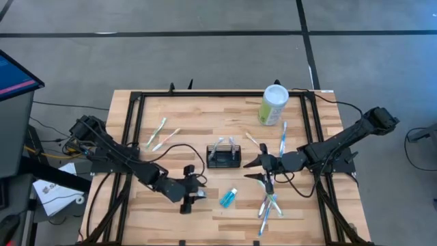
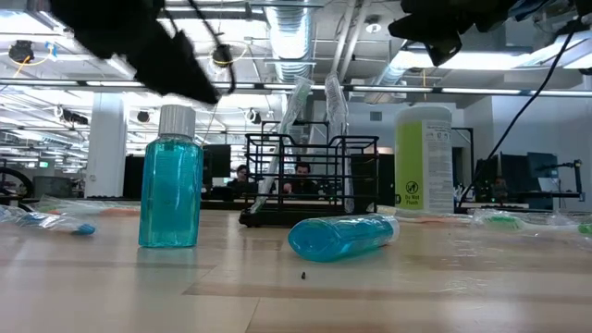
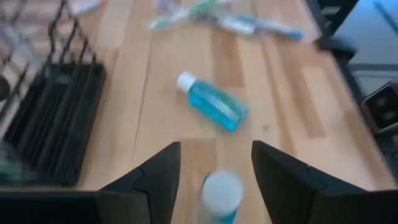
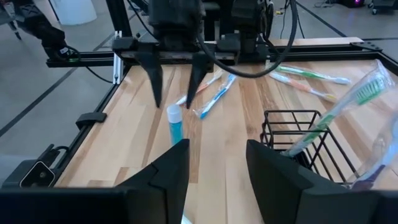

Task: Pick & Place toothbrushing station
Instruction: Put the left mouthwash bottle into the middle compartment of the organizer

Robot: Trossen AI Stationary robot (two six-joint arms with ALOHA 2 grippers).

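Observation:
The toothbrushing station, a black wire caddy (image 1: 224,154) (image 4: 303,133), stands mid-table with wrapped toothbrushes (image 4: 346,107) leaning out of it. One small blue bottle with a white cap (image 2: 171,181) (image 4: 175,124) stands upright on its base near the front. My left gripper (image 3: 214,163) (image 4: 176,84) hangs open just over it, a finger on either side of the cap (image 3: 221,193), touching nothing. A second blue bottle (image 1: 228,197) (image 3: 211,102) lies on its side to the right. My right gripper (image 1: 250,170) (image 4: 217,163) waits open right of the caddy, holding nothing.
A pale-green canister with a white lid (image 1: 274,104) stands at the back, just right of centre. Loose toothbrushes (image 1: 281,141) lie at the far left (image 1: 160,135), right of the caddy and near the front right (image 1: 270,205). A black frame (image 1: 133,130) borders the table.

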